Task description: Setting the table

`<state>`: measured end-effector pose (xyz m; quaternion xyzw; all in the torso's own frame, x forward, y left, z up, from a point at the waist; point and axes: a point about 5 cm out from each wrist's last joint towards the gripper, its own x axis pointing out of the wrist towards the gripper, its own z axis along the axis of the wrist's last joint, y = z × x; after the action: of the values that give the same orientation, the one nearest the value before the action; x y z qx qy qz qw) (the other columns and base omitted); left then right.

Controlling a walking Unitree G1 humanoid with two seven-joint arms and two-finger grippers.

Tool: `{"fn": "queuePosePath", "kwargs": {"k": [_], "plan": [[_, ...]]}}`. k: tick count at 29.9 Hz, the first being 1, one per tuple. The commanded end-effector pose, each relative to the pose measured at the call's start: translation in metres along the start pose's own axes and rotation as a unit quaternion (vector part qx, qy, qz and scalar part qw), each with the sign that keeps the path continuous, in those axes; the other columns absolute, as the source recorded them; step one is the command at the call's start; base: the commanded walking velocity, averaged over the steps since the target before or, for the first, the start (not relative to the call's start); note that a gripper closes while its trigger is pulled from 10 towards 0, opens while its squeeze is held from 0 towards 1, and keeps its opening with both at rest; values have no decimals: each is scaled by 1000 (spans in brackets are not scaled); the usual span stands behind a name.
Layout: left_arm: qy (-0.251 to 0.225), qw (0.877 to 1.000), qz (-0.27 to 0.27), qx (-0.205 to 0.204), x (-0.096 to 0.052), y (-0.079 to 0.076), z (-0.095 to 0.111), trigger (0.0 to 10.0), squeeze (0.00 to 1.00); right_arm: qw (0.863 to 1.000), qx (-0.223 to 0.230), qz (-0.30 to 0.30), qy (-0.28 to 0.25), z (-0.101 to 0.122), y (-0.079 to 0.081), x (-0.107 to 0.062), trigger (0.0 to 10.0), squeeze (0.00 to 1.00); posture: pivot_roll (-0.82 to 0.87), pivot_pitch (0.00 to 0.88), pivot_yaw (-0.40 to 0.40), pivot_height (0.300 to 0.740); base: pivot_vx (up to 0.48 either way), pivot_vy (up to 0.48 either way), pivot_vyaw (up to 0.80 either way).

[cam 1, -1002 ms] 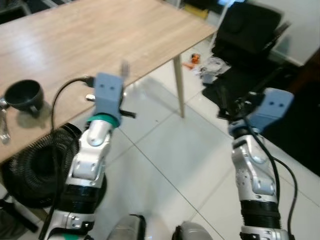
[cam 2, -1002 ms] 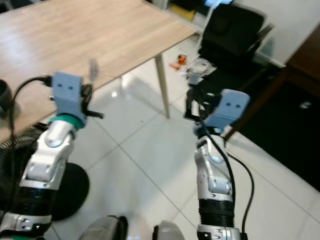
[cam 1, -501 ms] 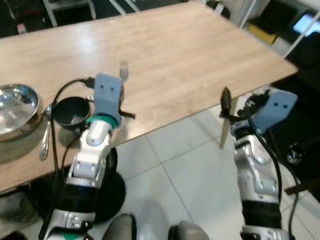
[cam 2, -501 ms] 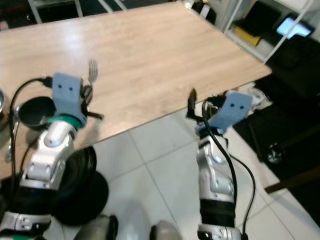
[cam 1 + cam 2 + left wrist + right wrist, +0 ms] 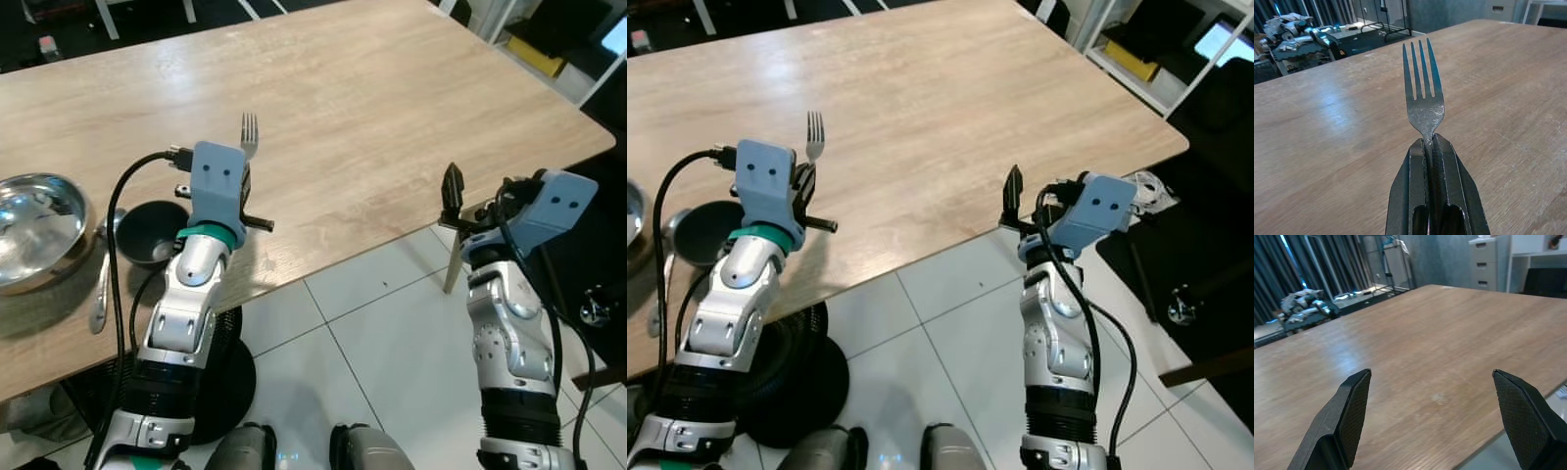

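Above table (image 5: 372, 108) now, fork (image 5: 1422, 93) still held

Even, bright indoor lighting. Soft glare patch on bench (image 5: 1337, 117). Sharp focus throughout, no motion blur. Dim, bluish background in wrist views.

Your head pair looks steeply down at the table (image 5: 392, 88) toward 12 o'clock, while both wrist cameras skim low and close across that same tabletop.
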<state>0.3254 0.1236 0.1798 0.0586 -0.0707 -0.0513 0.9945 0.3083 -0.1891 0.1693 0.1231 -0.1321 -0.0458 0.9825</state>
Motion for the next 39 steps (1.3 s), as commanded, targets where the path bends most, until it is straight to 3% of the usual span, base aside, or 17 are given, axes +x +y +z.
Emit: {"fn": "queuePosePath", "kwargs": {"k": [1, 12, 17, 20, 23, 30, 39], "plan": [[12, 1000, 11, -2, 0, 2, -4, 10000, 0, 1000, -5, 5, 0, 0, 0, -2, 10000, 0, 22, 32, 39, 740, 0, 0, 0], [31, 998, 50, -3, 17, 9, -3, 10000, 0, 1000, -7, 13, -1, 1, 4, -1, 10000, 0, 22, 41, 32, 740, 0, 0, 0], [61, 992, 91, -56, 40, 11, 2, 10000, 0, 1000, -7, 17, -2, 2, 6, -2, 10000, 0, 18, 50, 36, 740, 0, 0, 0], [82, 991, 86, -64, 43, 5, 0, 10000, 0, 1000, -7, 16, -1, 2, 6, -2, 10000, 0, 16, 54, 38, 740, 0, 0, 0], [108, 989, 50, -82, 39, -14, -6, 10000, 0, 1000, -8, 15, 0, 1, 6, -4, 10000, 0, 7, 60, 48, 740, 0, 0, 0], [111, 991, 15, -72, 22, -33, -7, 10000, 0, 1000, -8, 11, 4, -1, 5, -7, 10000, 0, 13, 64, 51, 740, 0, 0, 0], [150, 986, 49, -46, 10, -23, -25, 10000, 0, 1000, -5, 16, 8, -4, 9, -6, 10000, 0, 29, 57, 52, 740, 0, 0, 0]]}}
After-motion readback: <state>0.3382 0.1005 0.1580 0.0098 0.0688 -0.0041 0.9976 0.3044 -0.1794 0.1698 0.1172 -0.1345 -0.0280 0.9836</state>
